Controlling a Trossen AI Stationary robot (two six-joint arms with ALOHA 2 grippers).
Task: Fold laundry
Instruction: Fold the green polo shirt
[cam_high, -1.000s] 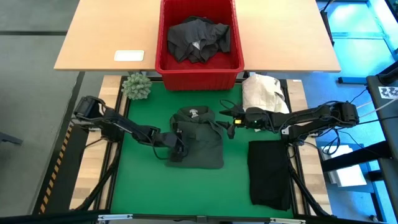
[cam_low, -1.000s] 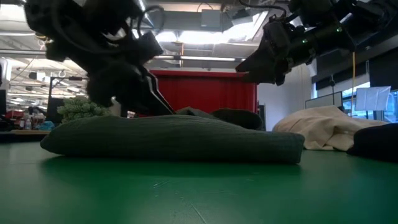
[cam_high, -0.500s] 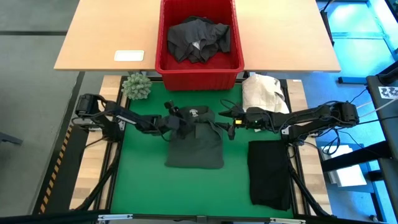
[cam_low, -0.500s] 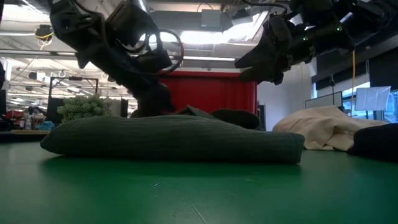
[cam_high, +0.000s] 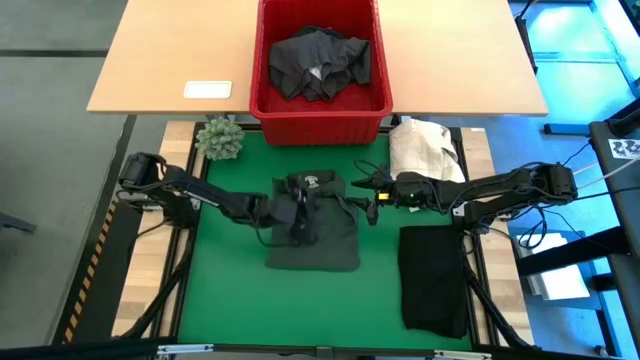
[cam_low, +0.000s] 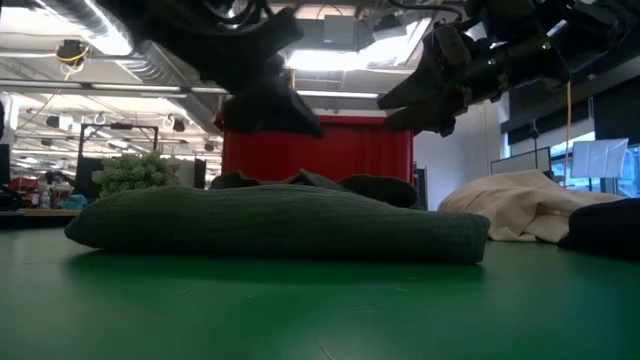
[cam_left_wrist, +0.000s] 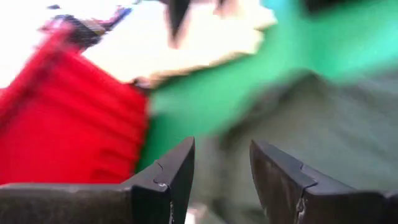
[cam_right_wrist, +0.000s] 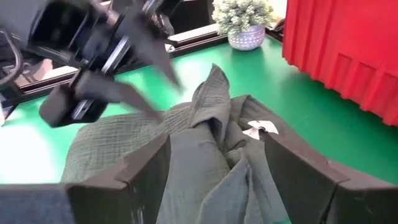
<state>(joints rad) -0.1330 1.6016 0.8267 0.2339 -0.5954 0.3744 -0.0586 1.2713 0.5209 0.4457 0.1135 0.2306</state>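
A folded dark green garment lies flat in the middle of the green mat, and shows in the low view as a low mound. My left gripper hovers open over the garment's far half, raised clear of it; nothing is between its fingers. My right gripper stands open and level by the garment's far right corner, also well above it. Its wrist view looks down on the rumpled collar end. A folded black garment lies on the mat at the near right. Another dark garment lies in the red basket.
The red basket stands on the wooden table just past the mat's far edge. A cream-white cloth heap lies at the far right, behind my right gripper. A small potted plant stands at the far left corner. A white card lies on the wooden table.
My left gripper has left the green garment's near left part, gone toward the far edge, then right and up, rolling as it went. It now hangs clear above the garment. The garment has kept its place, but its far left corner is now spread out.
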